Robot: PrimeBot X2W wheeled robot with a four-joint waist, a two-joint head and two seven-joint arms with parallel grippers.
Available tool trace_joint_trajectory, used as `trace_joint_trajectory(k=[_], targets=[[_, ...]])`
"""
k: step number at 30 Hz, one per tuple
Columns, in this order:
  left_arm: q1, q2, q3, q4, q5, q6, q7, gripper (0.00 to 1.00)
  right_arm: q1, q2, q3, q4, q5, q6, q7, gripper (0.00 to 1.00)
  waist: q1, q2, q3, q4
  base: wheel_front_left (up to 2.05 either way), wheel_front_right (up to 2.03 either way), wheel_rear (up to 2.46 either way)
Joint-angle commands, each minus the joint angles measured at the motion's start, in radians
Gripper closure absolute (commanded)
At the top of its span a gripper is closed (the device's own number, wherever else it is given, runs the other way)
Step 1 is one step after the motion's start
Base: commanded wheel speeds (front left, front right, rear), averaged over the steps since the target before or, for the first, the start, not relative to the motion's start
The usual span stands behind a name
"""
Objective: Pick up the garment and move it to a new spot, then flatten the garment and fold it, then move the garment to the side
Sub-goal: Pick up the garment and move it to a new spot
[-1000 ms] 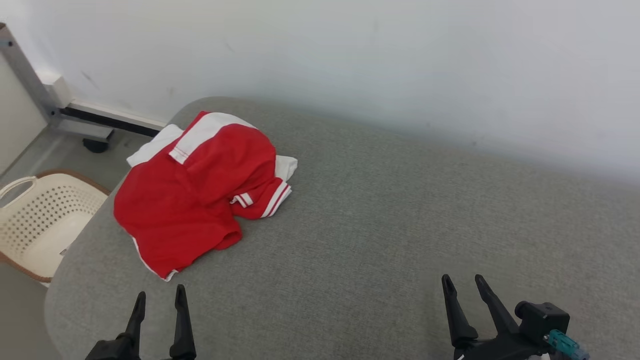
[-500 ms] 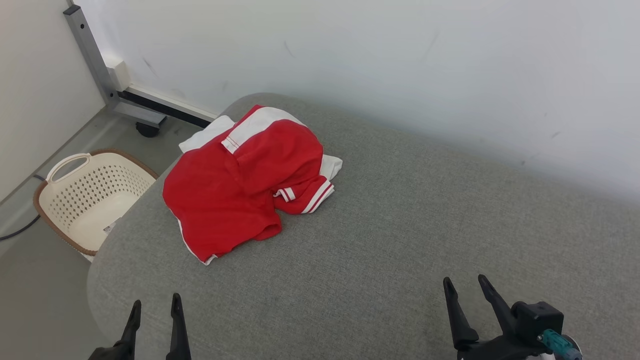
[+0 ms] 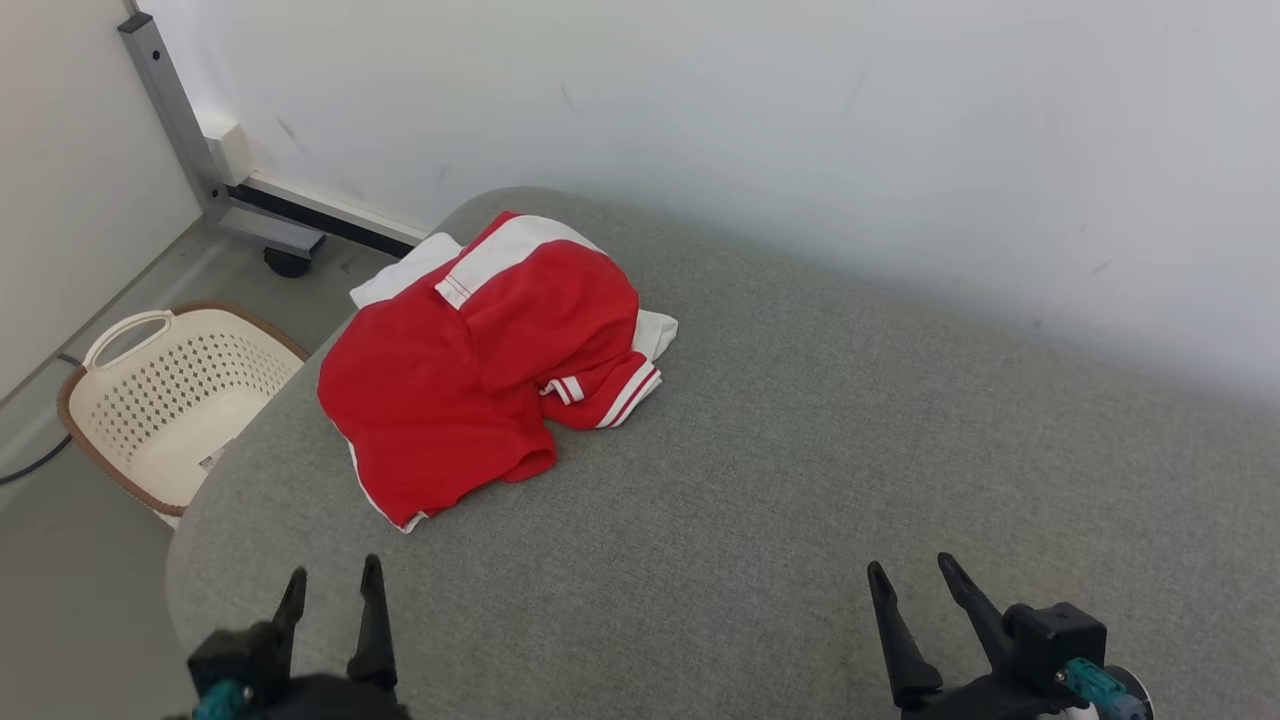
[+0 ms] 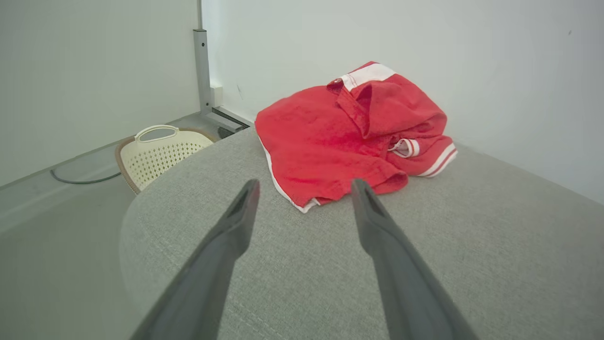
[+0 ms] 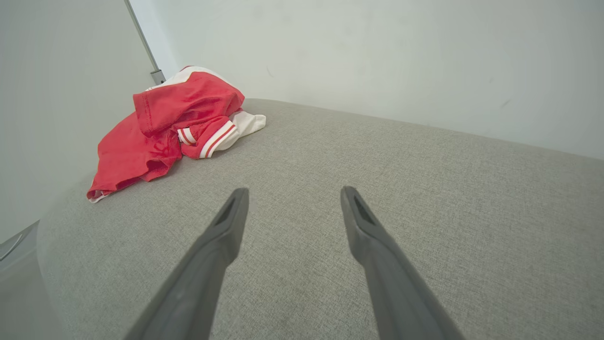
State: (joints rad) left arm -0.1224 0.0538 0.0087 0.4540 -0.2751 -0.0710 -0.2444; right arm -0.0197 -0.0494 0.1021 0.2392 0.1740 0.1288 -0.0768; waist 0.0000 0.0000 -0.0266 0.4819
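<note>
1. The left gripper and right gripper hover low over the near edge of the grey padded top. Their fingers point toward the wall, and both are spread wide and empty.
2. The shirt lies ahead of the left gripper, apart from it, at the far left corner, and well apart from the right gripper.
3. It is crumpled, red with white panels and striped trim.
</note>
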Motion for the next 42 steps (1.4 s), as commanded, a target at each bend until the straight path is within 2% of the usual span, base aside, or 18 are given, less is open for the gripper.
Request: trace_joint_trajectory(k=[1, 6, 11, 15, 21, 26, 33, 34, 35, 42], targets=[[-0.047, 0.005, -0.007, 0.02, 0.008, -0.006, 0.009, 0.0, 0.007, -0.002, 0.003, -0.009, -0.009, 0.004, 0.006, 0.0, 0.0, 0.0, 0.004, -0.003, 0.0, 0.0, 0.0], [-0.235, 0.018, -0.023, 0.14, -0.025, -0.024, 0.092, 0.0, -0.025, -0.001, 0.045, -0.057, -0.033, 0.004, 0.046, 0.0, 0.0, 0.0, 0.062, -0.046, 0.0, 0.0, 0.0], [-0.421, 0.026, 0.022, 0.266, -0.099, -0.028, 0.161, 0.0, -0.043, -0.002, 0.08, -0.119, -0.065, 0.004, 0.101, 0.0, 0.0, 0.0, 0.163, -0.126, 0.0, 0.0, 0.0], [-0.542, 0.057, 0.057, 0.352, -0.137, -0.024, 0.19, 0.0, -0.055, -0.003, 0.084, -0.189, -0.111, 0.004, 0.144, 0.0, 0.0, 0.0, 0.257, -0.2, 0.0, 0.0, 0.0], [-0.664, 0.115, 0.051, 0.445, -0.129, -0.024, 0.205, 0.0, -0.064, -0.006, 0.077, -0.277, -0.134, 0.004, 0.17, 0.0, 0.0, 0.0, 0.364, -0.294, 0.0, 0.0, 0.0], [-0.715, 0.156, 0.057, 0.507, -0.142, -0.028, 0.225, 0.0, -0.063, -0.005, 0.076, -0.294, -0.103, 0.004, 0.167, 0.0, 0.0, 0.0, 0.407, -0.351, 0.0, 0.0, 0.0], [-0.744, 0.2, 0.046, 0.574, -0.103, 0.06, 0.213, 0.0, -0.071, -0.002, 0.071, -0.274, -0.083, 0.004, 0.145, 0.0, 0.0, 0.0, 0.408, -0.39, 0.0, 0.0, 0.0], [-0.744, 0.201, 0.042, 0.579, -0.102, 0.061, 0.208, 0.53, -0.073, -0.002, 0.07, -0.271, -0.083, 0.004, 0.143, 0.0, 0.0, 0.0, 0.405, -0.391, 0.0, 0.0, 0.0], [-0.744, 0.202, 0.039, 0.583, -0.101, 0.064, 0.202, 1.0, -0.075, -0.002, 0.068, -0.268, -0.083, 0.004, 0.139, 0.0, 0.0, 0.0, 0.401, -0.391, 0.0, 0.0, 0.0], [-0.733, 0.19, 0.03, 0.59, -0.099, 0.07, 0.131, 1.0, -0.083, -0.002, 0.086, -0.226, -0.062, 0.004, 0.116, 0.0, 0.0, 0.0, 0.341, -0.376, 0.0, 0.0, 0.0]])
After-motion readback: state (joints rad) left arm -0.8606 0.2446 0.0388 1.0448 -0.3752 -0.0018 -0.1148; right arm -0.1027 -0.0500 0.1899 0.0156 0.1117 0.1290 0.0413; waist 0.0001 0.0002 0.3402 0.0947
